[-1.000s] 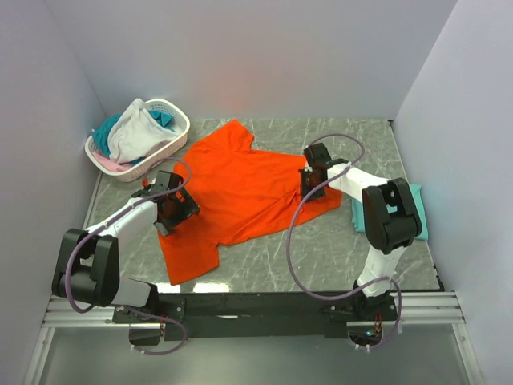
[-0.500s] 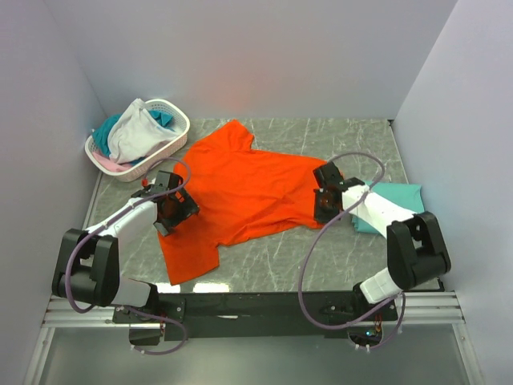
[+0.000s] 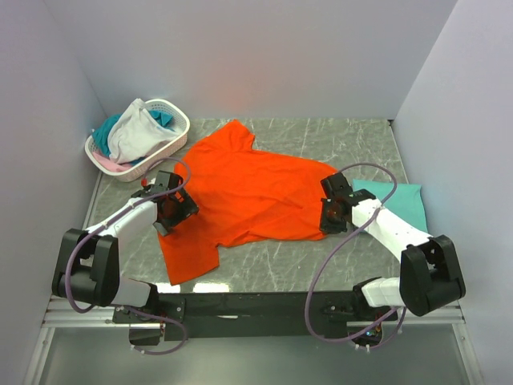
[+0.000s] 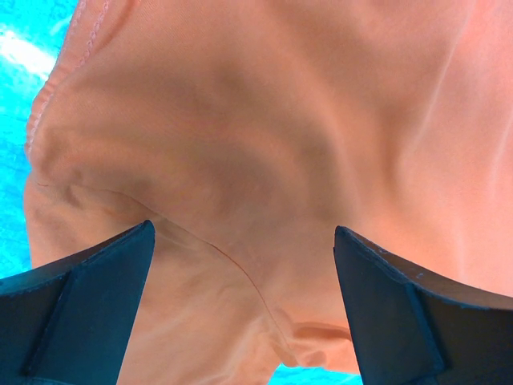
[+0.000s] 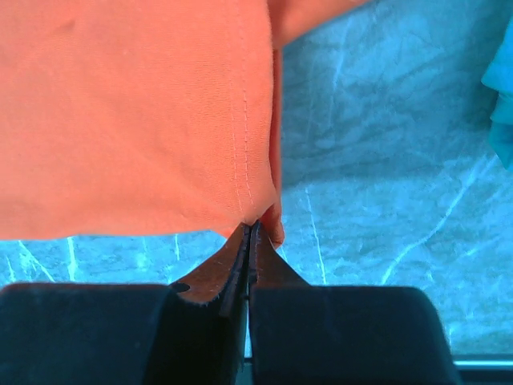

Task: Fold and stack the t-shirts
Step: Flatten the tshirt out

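A large bright orange t-shirt lies spread and wrinkled on the marble table. My right gripper is shut on the shirt's hemmed right corner, low over the table; in the right wrist view the gripper pinches the cloth between closed fingertips. My left gripper is over the shirt's left edge. In the left wrist view it is open, with orange cloth spread out beneath its fingers. A folded teal t-shirt lies at the right.
A white perforated basket stands at the back left, holding white, teal and pink garments. Walls close in the left, back and right sides. Bare marble shows along the table's near edge.
My right gripper has moved toward the near edge, dragging the orange shirt's right corner with it and uncovering more of the teal shirt. The left gripper has not moved.
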Tool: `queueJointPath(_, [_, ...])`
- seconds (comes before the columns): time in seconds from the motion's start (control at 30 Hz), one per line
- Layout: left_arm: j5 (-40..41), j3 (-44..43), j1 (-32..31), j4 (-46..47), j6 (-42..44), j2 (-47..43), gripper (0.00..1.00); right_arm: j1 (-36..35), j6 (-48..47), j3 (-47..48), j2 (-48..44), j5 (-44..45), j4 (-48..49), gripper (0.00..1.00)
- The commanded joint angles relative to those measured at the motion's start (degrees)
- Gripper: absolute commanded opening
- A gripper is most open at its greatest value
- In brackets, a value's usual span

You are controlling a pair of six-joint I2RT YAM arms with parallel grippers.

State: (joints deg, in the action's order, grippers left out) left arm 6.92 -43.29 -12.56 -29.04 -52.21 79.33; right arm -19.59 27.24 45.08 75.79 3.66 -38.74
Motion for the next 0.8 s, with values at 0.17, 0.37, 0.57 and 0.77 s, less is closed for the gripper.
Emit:
queueJointPath(0.17, [1.2, -0.3, 0.3, -0.8, -0.1, -0.1, 0.99, 1.7, 2.4, -1.2, -1.7, 4.5, -7.7, 0.16])
queueJointPath(0.37, [0.6, -1.1, 0.2, -0.6, -0.1, 1.4, 0.99, 5.4, 5.6, -3.2, -3.4, 9.4, -7.8, 0.32])
queueJointPath(0.57, [0.5, -0.7, 0.3, -0.6, -0.5, 0.7, 0.99, 5.5, 1.8, -4.4, -7.1, -0.8, -0.7, 0.4])
queueJointPath(0.77, [0.9, -0.8, 0.3, -1.5, -0.6, -0.2, 0.99, 5.6, 1.5, -5.4, -4.4, -3.5, 0.9, 0.42])
